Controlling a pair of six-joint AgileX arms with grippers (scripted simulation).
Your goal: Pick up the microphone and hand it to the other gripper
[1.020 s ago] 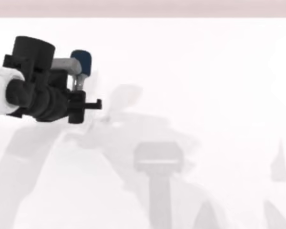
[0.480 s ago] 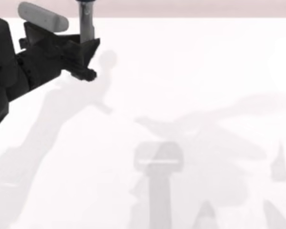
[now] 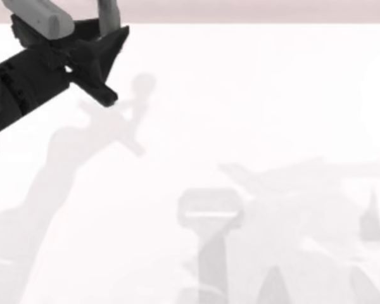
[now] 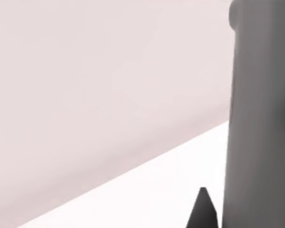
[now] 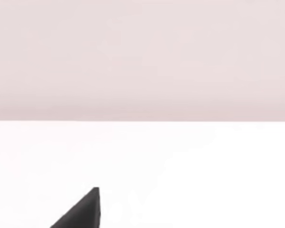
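Note:
My left gripper [image 3: 111, 38] is lifted high at the far left of the table and is shut on the microphone. In the top view only the grey handle [image 3: 107, 11] shows, sticking up past the black fingers; the blue head is cut off by the picture's edge. The left wrist view has the handle [image 4: 259, 118] filling one side, with one black fingertip [image 4: 203, 211] close beside it. The other gripper, my right one, is outside the top view. In the right wrist view only a single black fingertip [image 5: 85, 211] of it shows, over the white table.
The white table [image 3: 240, 114] carries only grey shadows of the arms. A pale pink wall [image 3: 253, 9] runs along the table's far edge. A grey cylinder [image 3: 41, 16] sits on the left arm's body.
The left gripper has risen with the microphone and swung toward the far left corner. The blue head has left the top view. Shadows on the right side have shifted.

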